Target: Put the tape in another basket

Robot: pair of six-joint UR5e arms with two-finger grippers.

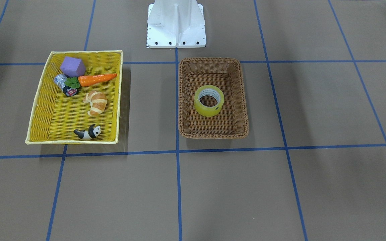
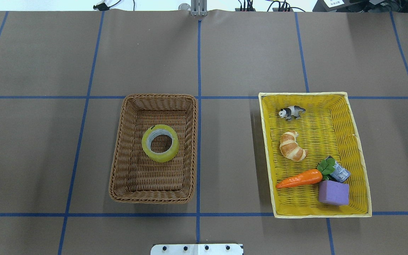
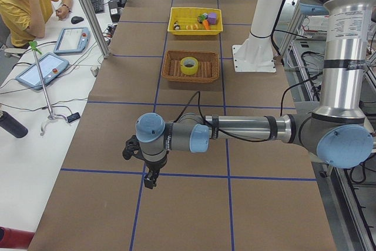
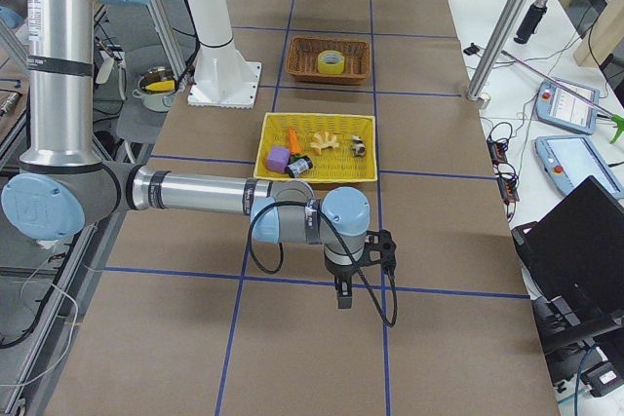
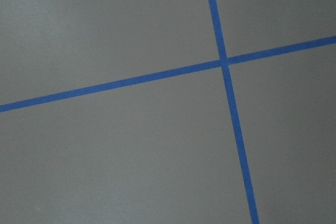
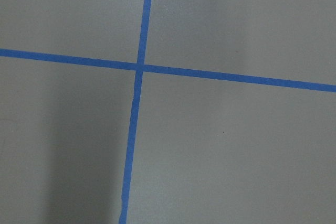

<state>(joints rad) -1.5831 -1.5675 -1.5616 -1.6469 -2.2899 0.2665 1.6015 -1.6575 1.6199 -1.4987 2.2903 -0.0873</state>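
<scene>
A: Left arm's pose?
B: Stretched level, low over the counter (image 3: 176,216); left pincer (image 3: 150,183) pointed down above a blue line crossing (image 5: 224,61). Released or clenched, couldn't tell.
A: Right arm?
B: Same posture; right pincer (image 4: 342,300) equally unreadable.
A: Tape?
B: Tape (image 2: 160,157) lay flat in the brown basket (image 2: 119,156), well apart from both pincers; yellow basket (image 2: 331,101) sat to its right.

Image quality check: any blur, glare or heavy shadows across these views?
Front-facing view: sharp; the yellow basket casts a soft shadow toward the view's right, no strong glare on the tape. Overhead view: sharp, top strip blown out white. Left wrist view: soft, only blue grid lines on the table. Right wrist view: also soft, dark shadow band down its left.
</scene>
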